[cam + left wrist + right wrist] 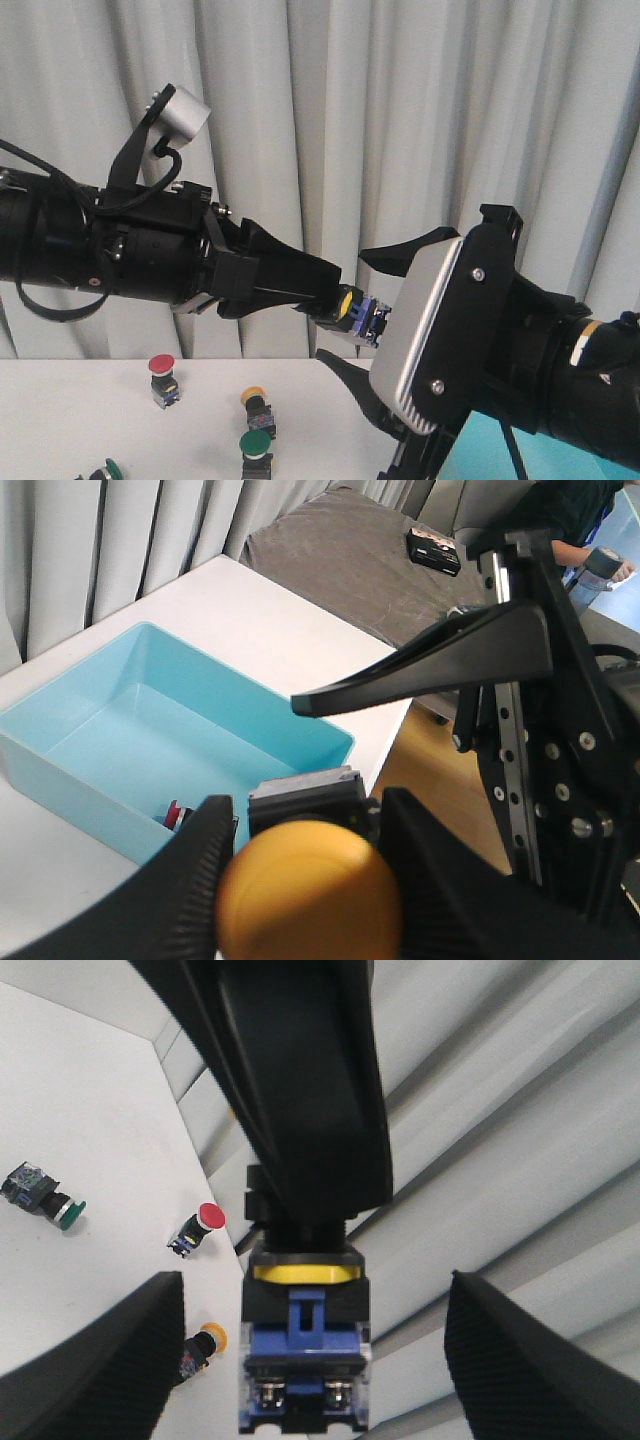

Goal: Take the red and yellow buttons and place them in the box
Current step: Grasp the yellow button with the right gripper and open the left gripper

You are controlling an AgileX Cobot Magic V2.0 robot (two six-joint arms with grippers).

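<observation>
The left gripper (335, 303) is clamped on a yellow button (352, 308), held in mid-air between the right gripper's (375, 325) wide-open, empty fingers. The button looks light and rigid (smooth cap); grasp the blue body. The box (150, 740) lies below.

Held button (352, 308) sits in L gripper (335, 305), raised above table (60, 400), between open fingers of R gripper (345, 305). Box (150, 740) on table to robot's right of held button, below it; one button (176, 815) lies inside near a wall. On table, left of held button & below: button (162, 378) farthest left, two more (256, 405) (256, 452) nearer, one behind other.
</observation>
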